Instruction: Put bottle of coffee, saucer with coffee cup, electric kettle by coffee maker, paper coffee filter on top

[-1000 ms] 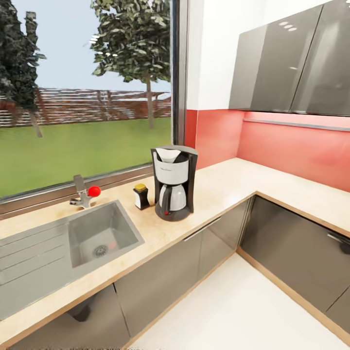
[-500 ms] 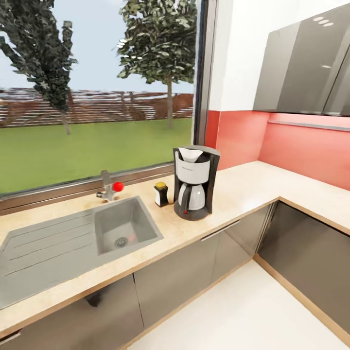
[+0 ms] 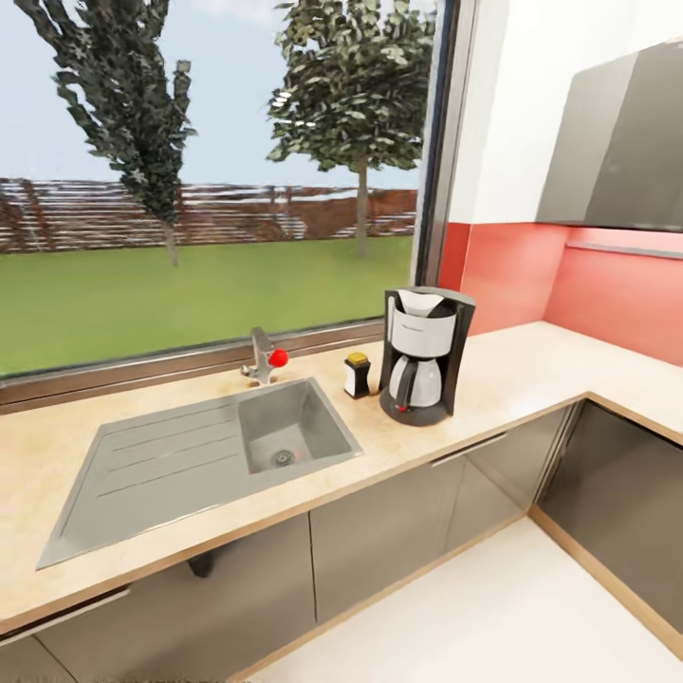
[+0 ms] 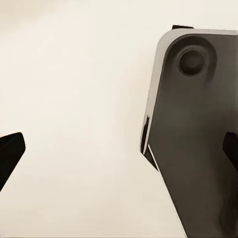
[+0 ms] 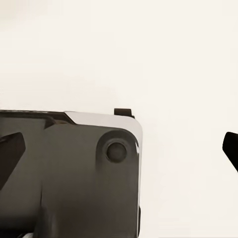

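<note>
The black coffee maker (image 3: 424,356) stands on the light wood kitchen countertop (image 3: 503,375), with a pale basket at its top and a white carafe below. Just left of it, close beside it, stands the bottle of coffee (image 3: 358,376), a small dark bottle with a white label and a yellow cap. In the left wrist view my left gripper (image 4: 119,153) is open over pale floor, its dark fingertips (image 4: 10,156) far apart with nothing between them. In the right wrist view my right gripper (image 5: 119,148) is open too, and empty.
A grey inset sink (image 3: 218,451) with a drainboard lies left of the bottle, with a faucet (image 3: 263,356) with a red knob behind it. Glossy grey cabinets (image 3: 398,531) run under the worktop, which turns a corner at the right. A grey robot part (image 4: 198,124) shows below each wrist.
The whole head view has shifted: the coffee maker, bottle and sink now show further right and more of the worktop's left shows. The things themselves have not moved.
</note>
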You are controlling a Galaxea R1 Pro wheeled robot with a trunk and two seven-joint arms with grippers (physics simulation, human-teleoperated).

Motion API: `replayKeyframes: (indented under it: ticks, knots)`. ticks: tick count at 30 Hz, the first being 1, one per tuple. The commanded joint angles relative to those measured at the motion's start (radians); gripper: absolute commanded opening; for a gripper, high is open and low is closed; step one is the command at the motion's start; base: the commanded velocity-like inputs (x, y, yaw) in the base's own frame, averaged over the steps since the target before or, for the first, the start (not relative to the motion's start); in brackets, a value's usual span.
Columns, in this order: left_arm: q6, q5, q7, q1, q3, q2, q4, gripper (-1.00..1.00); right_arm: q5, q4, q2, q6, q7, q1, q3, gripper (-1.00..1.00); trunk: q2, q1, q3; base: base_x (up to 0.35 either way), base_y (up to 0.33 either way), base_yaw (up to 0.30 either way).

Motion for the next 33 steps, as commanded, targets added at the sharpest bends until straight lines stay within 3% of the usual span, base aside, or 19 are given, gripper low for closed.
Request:
replayKeyframes:
  ticks: [1,20,33]
  knots:
    - [-0.005,0.008,0.001,-0.001,-0.008,-0.001,0.003,1.00,-0.009,-0.001,-0.001,-0.002,-0.002,0.000,0.009,1.00,-0.002,0.001,-0.001,-0.006,0.008,0.216]
    - [-0.009,0.006,-0.003,-0.001,-0.009,-0.007,0.003,1.00,-0.009,-0.001,0.006,-0.002,-0.002,0.000,0.009,1.00,-0.002,0.001,0.017,-0.001,0.001,0.232]
    - [-0.005,0.008,-0.002,-0.001,-0.008,-0.008,0.003,1.00,-0.007,0.000,0.012,-0.001,-0.002,0.000,0.009,1.00,-0.002,0.001,0.029,0.000,0.269,0.235]
